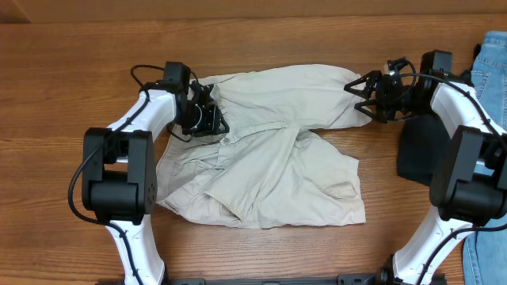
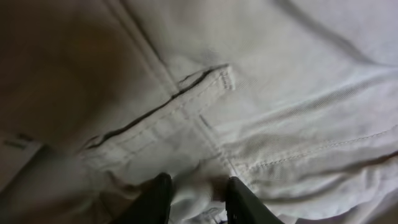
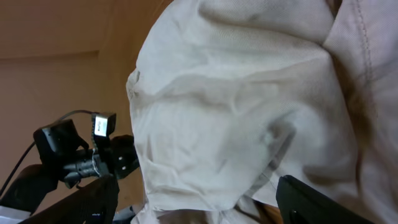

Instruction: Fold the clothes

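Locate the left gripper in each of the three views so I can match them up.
Overhead: the left gripper sits left of centre, at the left edge of the beige shorts.
Left wrist: its own fingers rise from bottom centre, with cloth bunched between them.
Right wrist: it is small and dark at lower left, at the shorts' far edge.
Shared landmark: the beige shorts, present in every view.
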